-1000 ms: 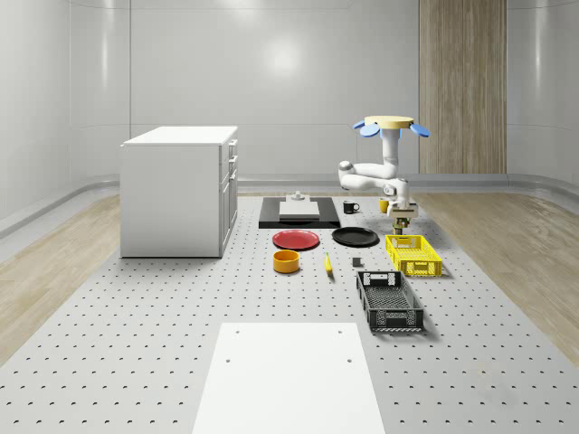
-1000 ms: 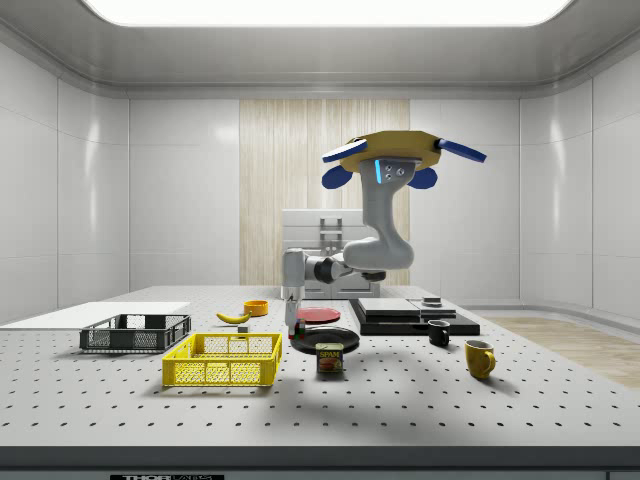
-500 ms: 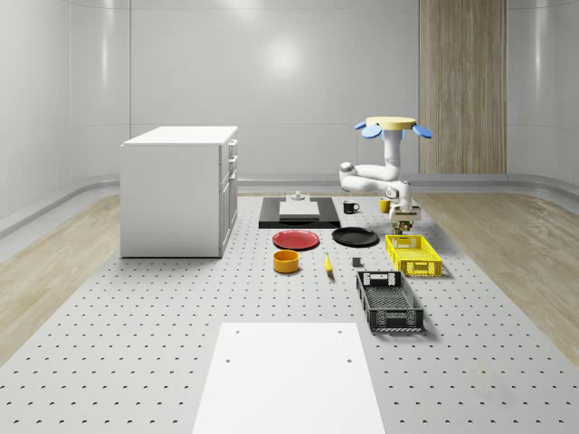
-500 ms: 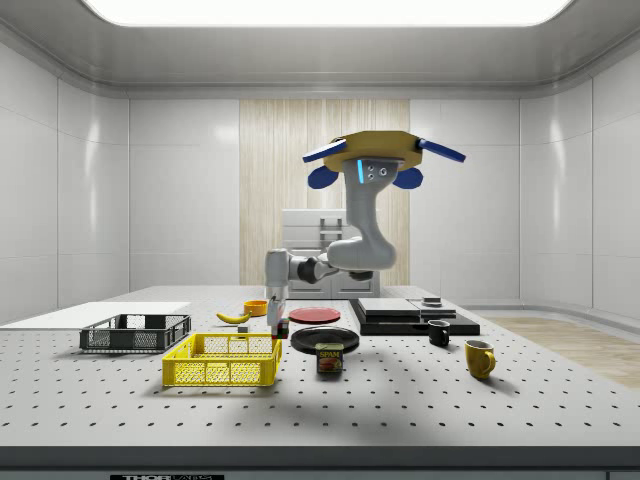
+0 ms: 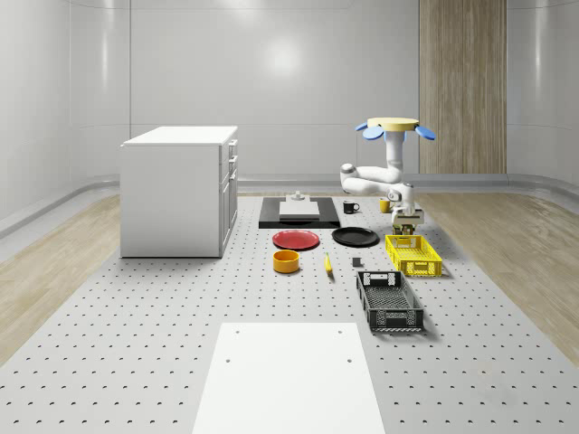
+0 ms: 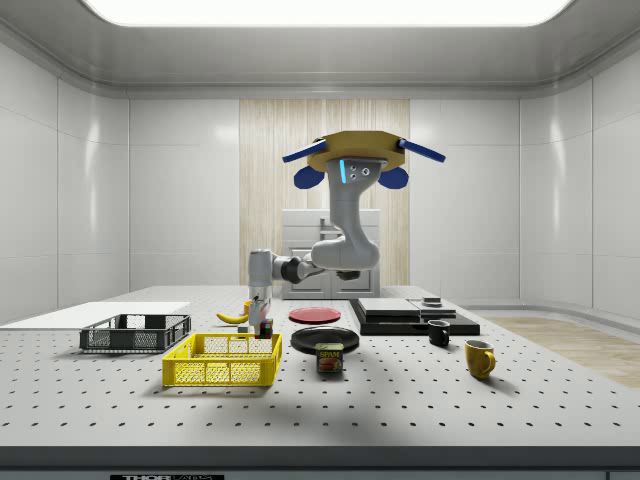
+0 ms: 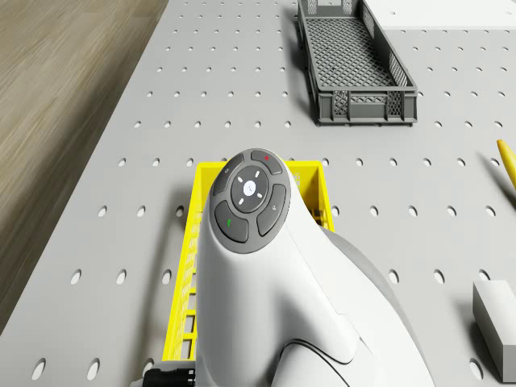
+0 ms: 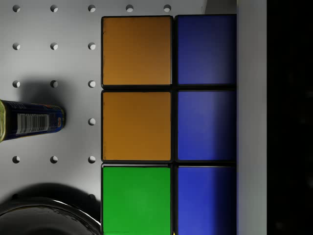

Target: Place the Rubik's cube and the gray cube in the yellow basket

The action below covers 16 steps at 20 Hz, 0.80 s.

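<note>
The drone [image 5: 393, 127] hovers above the table's far right part in the whole-scene view, its arm bent down toward the yellow basket [image 5: 413, 254]. My gripper [image 6: 262, 320] is shut on the Rubik's cube [image 8: 166, 122], whose orange, green and blue tiles face the wrist camera. A dark finger [image 8: 288, 117] lies against the cube's blue side. The cube hangs just above the rim at the side view's right end of the yellow basket [image 6: 222, 360]. The gray cube [image 5: 356, 263] lies on the table beside the basket, and it also shows in the drone view as a gray cube [image 7: 500, 322].
A black crate [image 5: 389, 300] stands just nearer the camera than the basket. A spam can [image 6: 330, 358], a black plate [image 5: 355, 237], a red plate [image 5: 296, 240], an orange bowl [image 5: 286, 261], a banana [image 5: 327, 263] and two mugs [image 6: 480, 358] are nearby. A white cabinet [image 5: 179, 190] stands at the left.
The drone and arm have moved toward the side view's left, carrying the Rubik's cube to the basket's right end. The cube hangs at about the same height.
</note>
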Tool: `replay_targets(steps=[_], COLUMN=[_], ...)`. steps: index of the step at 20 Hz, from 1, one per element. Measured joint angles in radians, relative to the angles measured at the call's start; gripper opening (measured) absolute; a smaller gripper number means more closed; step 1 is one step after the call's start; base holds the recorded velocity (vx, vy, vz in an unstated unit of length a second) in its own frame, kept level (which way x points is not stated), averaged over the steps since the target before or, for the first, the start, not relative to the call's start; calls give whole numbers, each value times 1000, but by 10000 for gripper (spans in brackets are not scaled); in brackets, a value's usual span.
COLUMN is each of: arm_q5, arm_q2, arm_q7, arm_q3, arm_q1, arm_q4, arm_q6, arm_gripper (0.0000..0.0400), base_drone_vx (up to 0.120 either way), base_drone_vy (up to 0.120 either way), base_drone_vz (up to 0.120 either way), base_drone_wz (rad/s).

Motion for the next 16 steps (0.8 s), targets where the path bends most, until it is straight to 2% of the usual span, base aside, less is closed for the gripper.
replay_targets(steps=[7,9,14,16], arm_q5=[2,3,3,-8], arm_q2=[-6,-8,-11,-14], arm_q7=[1,1,2,2], arm_q3=[1,1,0,-13], arm_q1=[-1,-2,-3,-5], arm_q4=[0,0,1,3], arm_q6=[6,7,11,17], arm_gripper=[325,325,325,325], base_drone_vx=[120,0,0,0], base_drone_vy=[0,0,0,0], base_drone_vz=[0,0,-120,-20], base_drone_wz=[0,0,0,0])
